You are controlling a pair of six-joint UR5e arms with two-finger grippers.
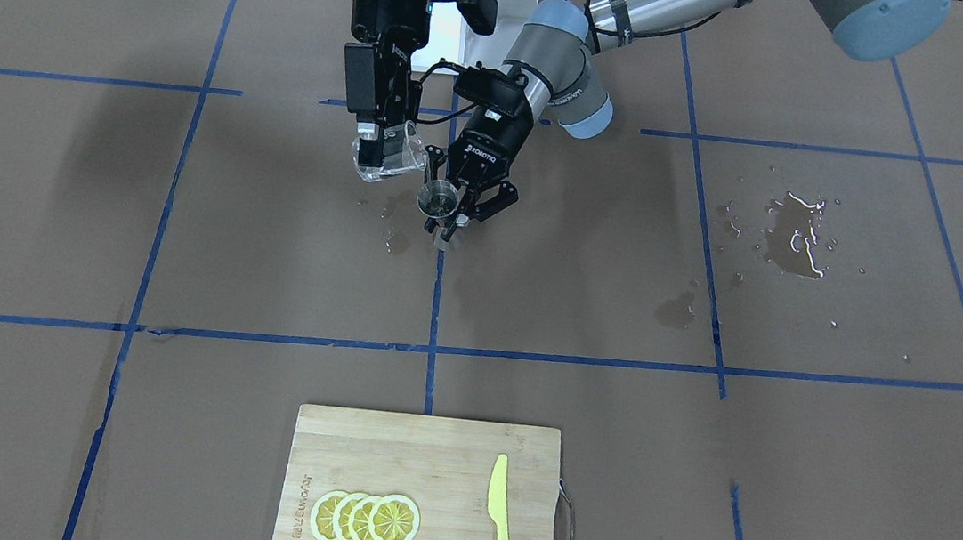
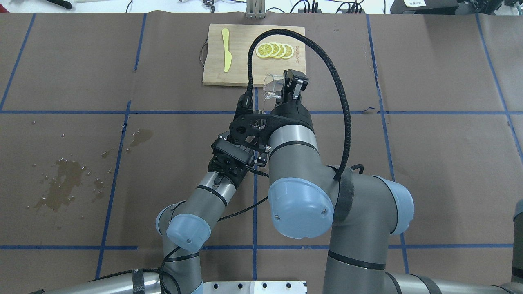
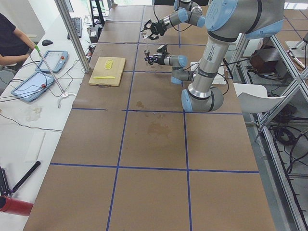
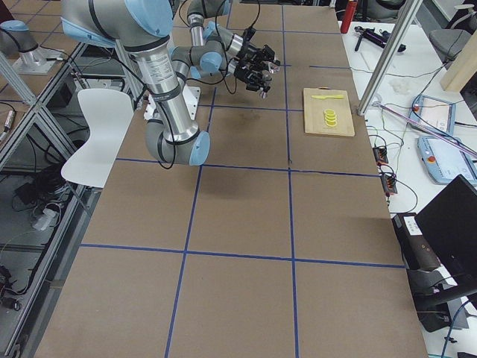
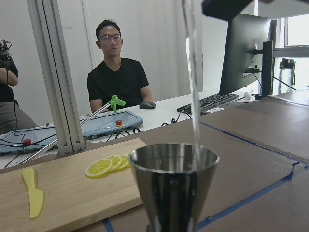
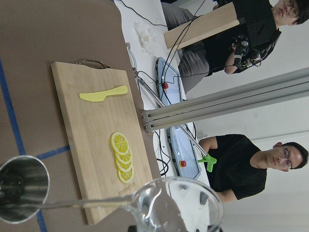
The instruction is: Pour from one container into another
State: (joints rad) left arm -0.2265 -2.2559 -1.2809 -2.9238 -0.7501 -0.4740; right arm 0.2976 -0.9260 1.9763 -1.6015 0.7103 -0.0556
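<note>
Showing, at lower centre, a rectangular wooden cutting board (image 1: pixel 427 443). Beyond it, at upper centre, holding the small grey steel hourglass jigger (image 1: pixel 438 200) upright in the left gripper (image 1: pixel 456 219), fingers closed on it. Just left, tilting the small clear glass lipped cup (image 1: pixel 405 159), pinched by the right gripper (image 1: pixel 374 148), streaming clear liquid (image 5: pixel 193 96) into the jigger.

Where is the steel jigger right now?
Front-facing view, upper centre: the jigger sits in the left gripper, just below the lip of the tilted glass cup.

The glass cup (image 1: pixel 386 157) hangs tilted just above the jigger (image 1: pixel 438 200), on the robot's right of it. At the operators' edge, the cutting board (image 1: pixel 427 443) bears lemon slices (image 1: pixel 366 519) and, to the robot's left of them, a knife (image 1: pixel 501 523).
</note>
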